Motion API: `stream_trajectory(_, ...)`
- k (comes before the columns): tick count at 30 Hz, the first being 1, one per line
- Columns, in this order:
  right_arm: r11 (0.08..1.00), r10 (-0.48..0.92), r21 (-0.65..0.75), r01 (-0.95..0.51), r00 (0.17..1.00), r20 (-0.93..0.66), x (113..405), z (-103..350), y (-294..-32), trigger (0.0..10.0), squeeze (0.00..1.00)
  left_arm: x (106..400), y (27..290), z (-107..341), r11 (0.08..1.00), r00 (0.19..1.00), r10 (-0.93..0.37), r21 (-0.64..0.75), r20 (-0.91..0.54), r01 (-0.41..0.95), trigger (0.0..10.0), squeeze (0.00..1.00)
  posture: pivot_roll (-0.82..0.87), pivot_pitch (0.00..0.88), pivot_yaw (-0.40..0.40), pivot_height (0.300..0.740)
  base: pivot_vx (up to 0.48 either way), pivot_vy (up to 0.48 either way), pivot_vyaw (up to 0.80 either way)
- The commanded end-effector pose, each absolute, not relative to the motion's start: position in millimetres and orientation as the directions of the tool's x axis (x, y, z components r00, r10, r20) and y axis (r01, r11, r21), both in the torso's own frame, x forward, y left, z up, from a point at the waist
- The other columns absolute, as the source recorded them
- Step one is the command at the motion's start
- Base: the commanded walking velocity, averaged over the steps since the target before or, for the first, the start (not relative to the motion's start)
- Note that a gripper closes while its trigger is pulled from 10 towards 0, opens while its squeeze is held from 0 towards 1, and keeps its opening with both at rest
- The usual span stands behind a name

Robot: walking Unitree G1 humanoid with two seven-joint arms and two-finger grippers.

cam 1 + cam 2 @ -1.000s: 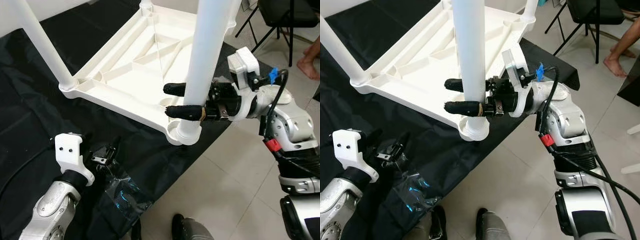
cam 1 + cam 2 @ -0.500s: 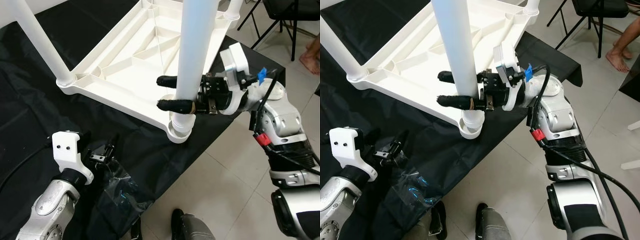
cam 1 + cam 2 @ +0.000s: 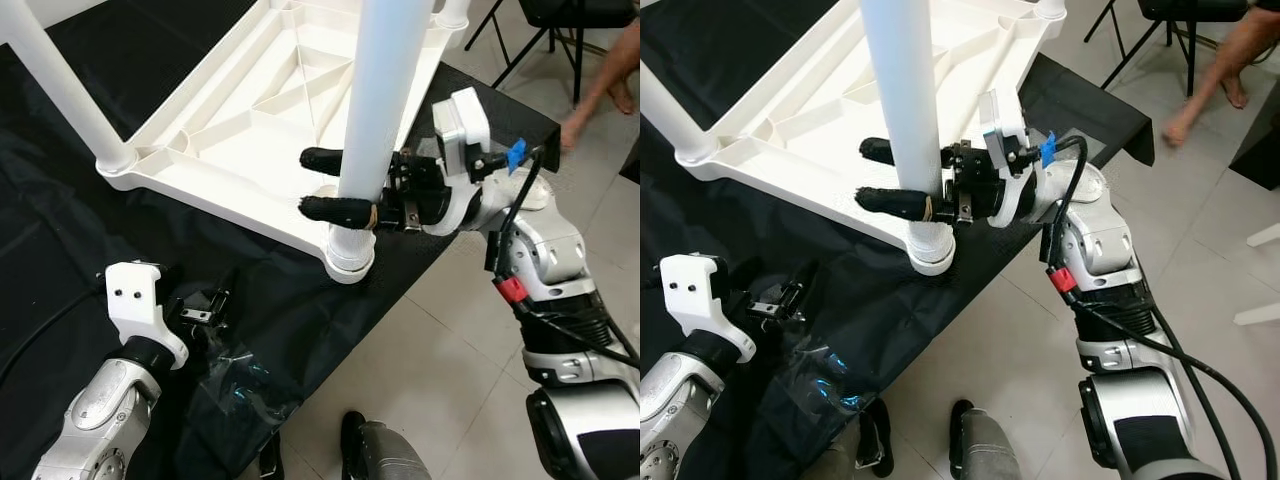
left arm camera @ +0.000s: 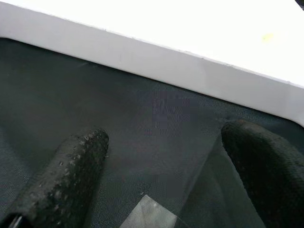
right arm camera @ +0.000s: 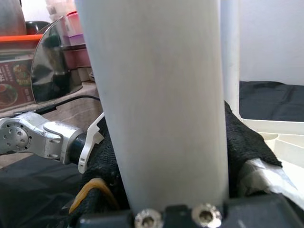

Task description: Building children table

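Left eye view: right gripper clamps table leg at tabletop's corner.

Even indoor light, head views sharp. White table leg nearly blown out. Glare on plastic wrap. Left wrist view dim, soft-focus.

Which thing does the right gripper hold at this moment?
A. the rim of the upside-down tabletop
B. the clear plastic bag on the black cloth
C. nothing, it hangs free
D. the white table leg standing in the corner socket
D: the right gripper has its two black fingers closed on either side of the white table leg, just above the corner socket of the upside-down tabletop.
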State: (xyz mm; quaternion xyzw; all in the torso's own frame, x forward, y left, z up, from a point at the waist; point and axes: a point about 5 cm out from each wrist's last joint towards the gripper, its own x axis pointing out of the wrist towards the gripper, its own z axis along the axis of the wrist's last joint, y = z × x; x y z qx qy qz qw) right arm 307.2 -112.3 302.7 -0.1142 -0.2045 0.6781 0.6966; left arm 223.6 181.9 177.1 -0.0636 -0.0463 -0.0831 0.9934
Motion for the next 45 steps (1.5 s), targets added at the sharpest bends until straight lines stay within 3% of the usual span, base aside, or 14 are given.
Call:
stream_trajectory(1,0.016,0.992,-0.414,-0.910,-0.038,0.121,303.2,295.9,-106.8,10.0,0.00,219.3,183.0,175.8,0.978,0.984,-0.151,-0.128,0.089,0.162,10.0,0.00,0.00,0.396,-0.017,0.740,0.000,0.000,0.00)
stream_trajectory(13,0.054,0.994,-0.395,-0.917,0.013,0.106,303.5,292.8,-113.4,10.0,0.00,220.0,182.9,175.6,0.978,0.985,-0.152,-0.127,0.086,0.163,10.0,0.00,-0.01,0.394,-0.015,0.740,0.000,0.000,0.00)
stream_trajectory(18,0.111,0.991,-0.384,-0.917,0.073,0.113,307.0,290.1,-112.8,10.0,0.00,220.3,182.9,175.1,0.979,0.985,-0.153,-0.126,0.084,0.163,10.0,0.00,-0.01,0.393,-0.016,0.740,0.000,0.000,0.00)
stream_trajectory(19,0.158,0.985,-0.377,-0.913,0.116,0.131,308.2,289.9,-112.5,10.0,0.00,220.3,182.9,175.2,0.979,0.985,-0.152,-0.126,0.084,0.162,10.0,0.00,-0.01,0.393,-0.016,0.740,0.000,0.000,0.00)
stream_trajectory(30,0.277,0.958,-0.340,-0.898,0.233,0.165,302.8,284.8,-109.1,10.0,0.00,220.5,182.7,175.1,0.978,0.985,-0.153,-0.128,0.084,0.163,10.0,0.00,-0.02,0.394,-0.020,0.740,0.000,0.000,0.00)
stream_trajectory(38,0.438,0.898,-0.282,-0.854,0.402,0.179,293.9,273.0,-107.5,10.0,0.00,221.3,181.8,173.7,0.978,0.984,-0.155,-0.130,0.084,0.165,10.0,0.00,-0.03,0.382,-0.026,0.740,0.000,0.000,0.00)
stream_trajectory(42,0.448,0.893,-0.278,-0.850,0.412,0.179,293.2,272.1,-107.5,10.0,0.00,221.4,181.8,173.6,0.978,0.984,-0.155,-0.130,0.083,0.165,10.0,0.00,-0.03,0.382,-0.026,0.740,0.000,0.000,0.00)
stream_trajectory(45,0.494,0.869,-0.271,-0.826,0.463,0.172,291.2,267.0,-108.4,10.0,0.00,222.0,181.3,172.9,0.977,0.984,-0.155,-0.132,0.084,0.166,10.0,0.00,-0.04,0.373,-0.026,0.740,0.000,0.000,0.00)
